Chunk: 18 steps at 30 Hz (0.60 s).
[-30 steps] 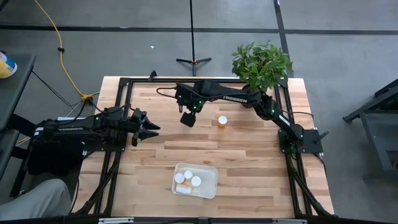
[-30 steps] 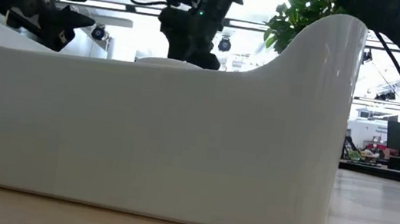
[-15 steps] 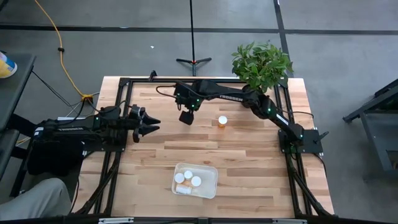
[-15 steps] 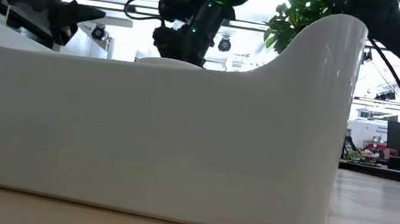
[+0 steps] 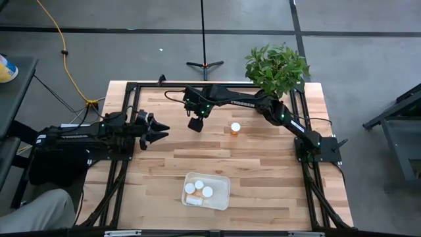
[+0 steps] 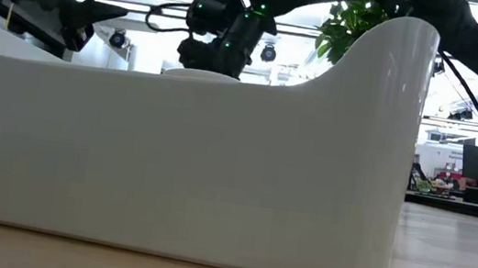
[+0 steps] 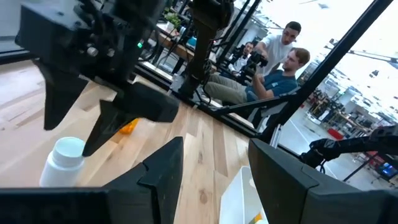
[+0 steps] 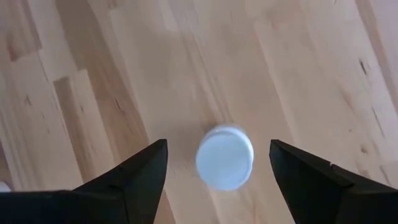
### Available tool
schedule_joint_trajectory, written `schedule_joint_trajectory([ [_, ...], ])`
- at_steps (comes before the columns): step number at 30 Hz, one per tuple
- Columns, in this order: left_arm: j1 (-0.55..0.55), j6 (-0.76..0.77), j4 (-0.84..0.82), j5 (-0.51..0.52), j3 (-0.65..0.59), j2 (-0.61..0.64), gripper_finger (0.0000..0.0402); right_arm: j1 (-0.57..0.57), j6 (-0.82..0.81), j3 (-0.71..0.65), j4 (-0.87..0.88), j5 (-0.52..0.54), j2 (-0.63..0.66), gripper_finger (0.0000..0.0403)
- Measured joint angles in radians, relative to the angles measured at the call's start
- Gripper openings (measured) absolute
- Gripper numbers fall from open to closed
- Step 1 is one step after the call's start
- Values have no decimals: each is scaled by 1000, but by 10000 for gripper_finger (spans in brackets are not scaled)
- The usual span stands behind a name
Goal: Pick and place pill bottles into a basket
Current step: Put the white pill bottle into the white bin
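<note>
The white basket (image 5: 222, 185) stands near the table's front edge with several white-capped pill bottles (image 5: 199, 189) in it; its wall (image 6: 216, 168) fills the low view. One orange bottle (image 5: 235, 128) stands upright on the table. Another bottle (image 8: 225, 163) stands under my right gripper (image 5: 195, 124), which is open and points down above it. It also shows in the left wrist view (image 7: 62, 163). The cap lies between the fingers in the right wrist view, apart from both. My left gripper (image 5: 160, 129) is open and empty at the table's left, pointing toward the right gripper.
A potted plant (image 5: 276, 68) stands at the table's far right corner. Black frame rails (image 5: 125, 131) run along the table's sides. People (image 7: 280, 62) sit in the room beyond the table. Bare wood lies between the basket and the bottles.
My right gripper has shifted a little toward the table's left and far edges, staying open over the bottle. My left gripper has moved slightly toward the far edge and stays open.
</note>
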State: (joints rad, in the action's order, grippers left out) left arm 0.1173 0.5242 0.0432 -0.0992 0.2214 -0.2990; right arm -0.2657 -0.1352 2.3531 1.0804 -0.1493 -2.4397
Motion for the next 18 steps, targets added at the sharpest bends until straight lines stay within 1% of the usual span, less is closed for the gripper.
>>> schedule_joint_trajectory([
  [9,0,-4,-14,0,0,0,216,12,-63,0,-3,2,-29,273],
  [15,0,-73,-47,0,0,0,216,21,-95,0,-1,-1,-59,273],
  [18,0,-78,-48,2,0,0,216,23,-101,0,-1,-5,-76,273],
])
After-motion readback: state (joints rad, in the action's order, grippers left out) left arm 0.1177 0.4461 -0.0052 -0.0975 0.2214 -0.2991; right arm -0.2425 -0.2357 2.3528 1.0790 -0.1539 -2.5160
